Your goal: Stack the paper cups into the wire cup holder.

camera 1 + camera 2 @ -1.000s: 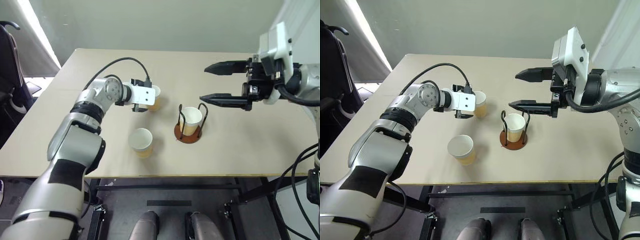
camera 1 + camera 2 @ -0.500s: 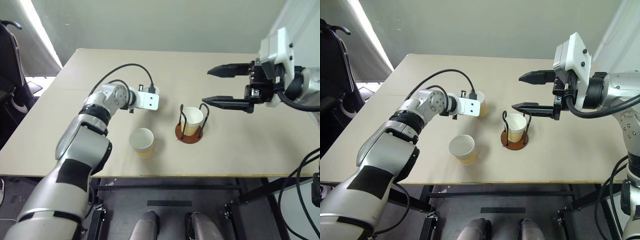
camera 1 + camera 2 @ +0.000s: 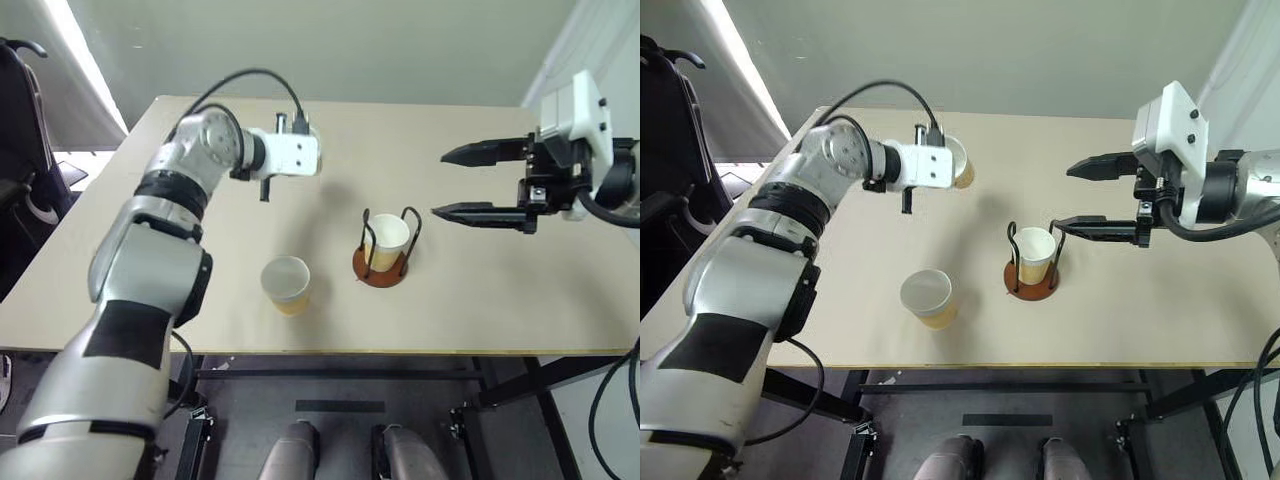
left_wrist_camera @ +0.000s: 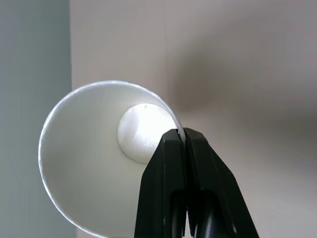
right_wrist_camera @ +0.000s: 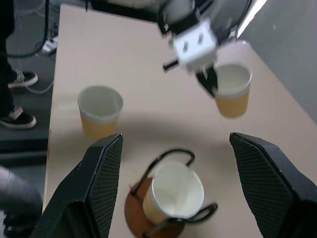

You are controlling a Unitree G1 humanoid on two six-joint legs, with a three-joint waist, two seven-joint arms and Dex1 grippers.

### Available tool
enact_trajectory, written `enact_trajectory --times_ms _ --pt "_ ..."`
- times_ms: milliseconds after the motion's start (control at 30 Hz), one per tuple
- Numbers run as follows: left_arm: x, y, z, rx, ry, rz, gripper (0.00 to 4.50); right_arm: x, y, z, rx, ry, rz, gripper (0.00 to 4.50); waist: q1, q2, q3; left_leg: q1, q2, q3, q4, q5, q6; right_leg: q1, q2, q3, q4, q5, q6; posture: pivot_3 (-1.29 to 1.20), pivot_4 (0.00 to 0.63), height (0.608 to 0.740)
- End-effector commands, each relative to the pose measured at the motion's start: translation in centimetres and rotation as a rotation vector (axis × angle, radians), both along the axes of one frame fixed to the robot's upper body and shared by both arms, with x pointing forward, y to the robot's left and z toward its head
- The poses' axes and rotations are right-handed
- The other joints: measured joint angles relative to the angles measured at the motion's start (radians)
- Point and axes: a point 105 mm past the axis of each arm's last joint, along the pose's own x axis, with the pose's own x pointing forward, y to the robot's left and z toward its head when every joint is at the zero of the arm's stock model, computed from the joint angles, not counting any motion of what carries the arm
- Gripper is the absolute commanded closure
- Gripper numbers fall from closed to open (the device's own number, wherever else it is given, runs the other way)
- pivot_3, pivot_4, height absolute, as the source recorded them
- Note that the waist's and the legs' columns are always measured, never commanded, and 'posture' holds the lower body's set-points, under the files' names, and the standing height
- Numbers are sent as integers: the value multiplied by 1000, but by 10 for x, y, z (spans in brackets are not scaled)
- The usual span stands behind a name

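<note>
My left gripper (image 3: pixel 952 166) is shut on the rim of a tan paper cup (image 3: pixel 960 164) and holds it above the table, left of and beyond the holder. In the left wrist view the black fingertips (image 4: pixel 182 144) pinch the cup's (image 4: pixel 89 163) white rim. The wire cup holder (image 3: pixel 379 272) stands mid-table with one paper cup (image 3: pixel 388 238) upright between its black loops. Another cup (image 3: pixel 285 284) stands upright on the table to its left, nearer the front edge. My right gripper (image 3: pixel 440 184) hangs open to the right of the holder, above the table, with nothing between its fingers.
The beige table (image 3: pixel 500 300) has bare room to the right of and behind the holder. A dark chair (image 3: pixel 18 150) stands off the table's left side. A person's shoes (image 5: pixel 17 79) show on the floor beside the table.
My left gripper has shut on the cup's rim and lifted the cup off the table. My right gripper has drawn back to the right, away from the holder, still open.
</note>
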Motion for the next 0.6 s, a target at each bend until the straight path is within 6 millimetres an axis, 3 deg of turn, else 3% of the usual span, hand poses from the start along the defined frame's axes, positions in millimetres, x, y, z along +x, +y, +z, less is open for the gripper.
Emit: enact_trajectory --times_ms 33,100,300,500,600 --pt "-23 -19 65 -159 -7 -149 4473 2 -13 6 -42 -30 -34 1019 -1 0 0 -1 0 -1 1 0 0 -1 0 0 0 0 0 0 150 740" --pt "-34 -25 81 -214 27 -214 4473 3 -16 4 -58 -17 -36 1019 0 0 0 -3 1 0 2 -1 1 -2 -1 0 0 0 1 0 150 740" --pt "-62 -32 98 -258 187 -373 4473 6 -23 0 -84 -9 -39 1019 -5 1 0 -2 3 2 2 -2 4 -1 -2 1 0 -1 2 0 150 740" --pt "-81 -29 93 -229 315 -411 4473 0 -17 -7 -92 29 14 1019 -13 2 0 -4 4 3 5 -2 4 -2 0 0 1 -1 3 0 150 740" --pt "-93 -23 77 -167 400 -412 4473 2 -15 -13 -112 45 19 1019 -16 2 0 -4 5 2 6 -3 4 -2 -2 2 2 -1 3 0 150 740"
